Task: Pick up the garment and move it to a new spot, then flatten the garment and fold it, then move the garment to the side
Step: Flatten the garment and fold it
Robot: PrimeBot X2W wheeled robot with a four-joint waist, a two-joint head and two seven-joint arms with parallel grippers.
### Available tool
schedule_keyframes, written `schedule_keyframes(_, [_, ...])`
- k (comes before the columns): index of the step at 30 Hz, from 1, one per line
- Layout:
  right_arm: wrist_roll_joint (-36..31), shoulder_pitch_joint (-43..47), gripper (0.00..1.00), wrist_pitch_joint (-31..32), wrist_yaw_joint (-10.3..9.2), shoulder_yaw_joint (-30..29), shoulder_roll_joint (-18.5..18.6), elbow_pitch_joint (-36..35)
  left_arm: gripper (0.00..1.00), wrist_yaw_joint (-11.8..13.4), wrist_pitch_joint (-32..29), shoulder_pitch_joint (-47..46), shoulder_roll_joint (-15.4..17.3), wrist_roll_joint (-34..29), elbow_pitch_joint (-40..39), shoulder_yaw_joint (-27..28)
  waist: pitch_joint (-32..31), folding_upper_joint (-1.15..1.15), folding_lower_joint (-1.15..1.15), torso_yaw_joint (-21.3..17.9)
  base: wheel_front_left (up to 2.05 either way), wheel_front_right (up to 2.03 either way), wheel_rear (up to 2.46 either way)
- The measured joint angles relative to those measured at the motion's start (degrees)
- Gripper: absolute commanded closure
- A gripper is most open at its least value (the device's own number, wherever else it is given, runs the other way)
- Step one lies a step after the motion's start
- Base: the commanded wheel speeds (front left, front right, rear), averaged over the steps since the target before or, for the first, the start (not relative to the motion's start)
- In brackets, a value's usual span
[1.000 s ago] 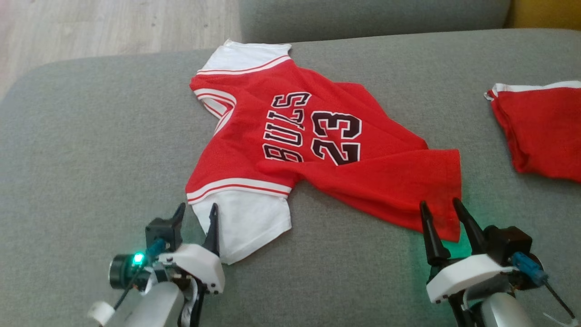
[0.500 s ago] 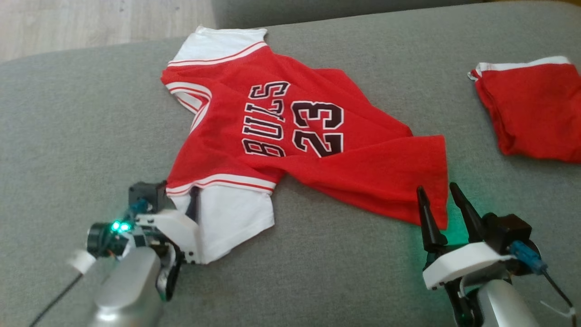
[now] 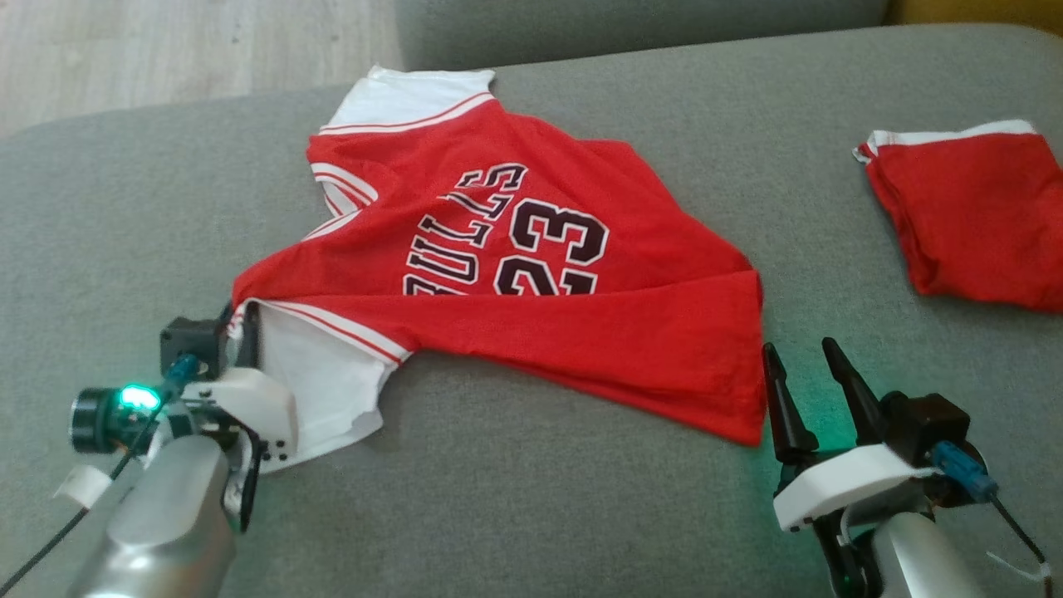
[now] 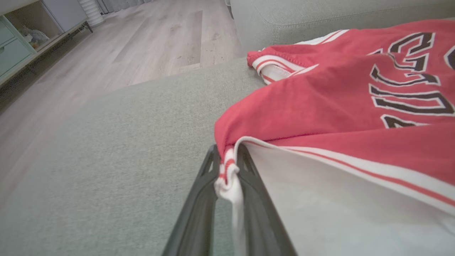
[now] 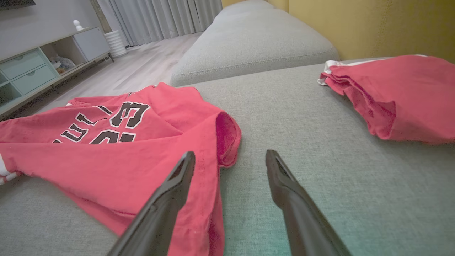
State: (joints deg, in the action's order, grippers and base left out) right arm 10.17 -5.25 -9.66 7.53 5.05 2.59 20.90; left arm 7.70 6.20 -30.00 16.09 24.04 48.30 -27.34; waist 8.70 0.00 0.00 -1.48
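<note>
The garment (image 3: 531,274) is a red jersey with white sleeves and black "BULLS 23" lettering, lying rumpled on the grey sofa cushion (image 3: 581,498). My left gripper (image 3: 239,328) is shut on the striped seam of the near white sleeve, which is drawn out to the left. In the left wrist view the cloth is bunched between the fingertips of the left gripper (image 4: 227,156), with the garment (image 4: 320,103) stretching away to the right. My right gripper (image 3: 799,349) stands open just beside the red hem corner. The right gripper (image 5: 230,154) has one finger over the garment (image 5: 106,160), holding nothing.
A second red garment (image 3: 972,216) lies bunched at the cushion's right side, also seen as a red heap (image 5: 401,92). Wooden floor (image 3: 166,50) lies beyond the cushion's far left edge. Another grey cushion (image 5: 249,46) and a low cabinet (image 5: 28,71) stand farther off.
My left gripper has shut on the sleeve seam and pulled it leftward, stretching the jersey that way. The right gripper has stayed open in place. The head camera has shifted slightly.
</note>
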Motion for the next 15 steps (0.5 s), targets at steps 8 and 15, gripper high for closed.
schedule_keyframes(8, [0.0, 0.2, 0.00, 0.0, 0.00, -0.1, 0.0, 0.5, 0.93, -0.2, -1.4, -0.3, 1.8, -0.9, 0.0, -0.7, -1.9, 0.00, 0.00, 2.0, 0.00, 0.00, 0.00])
schedule_keyframes(15, [0.0, 0.2, 0.00, 0.0, 0.00, -0.2, 0.0, 1.1, 0.00, -0.6, -1.1, 0.2, 1.8, -1.0, -0.8, -1.8, -2.5, 0.00, 0.00, 3.4, 0.00, 0.00, 0.00])
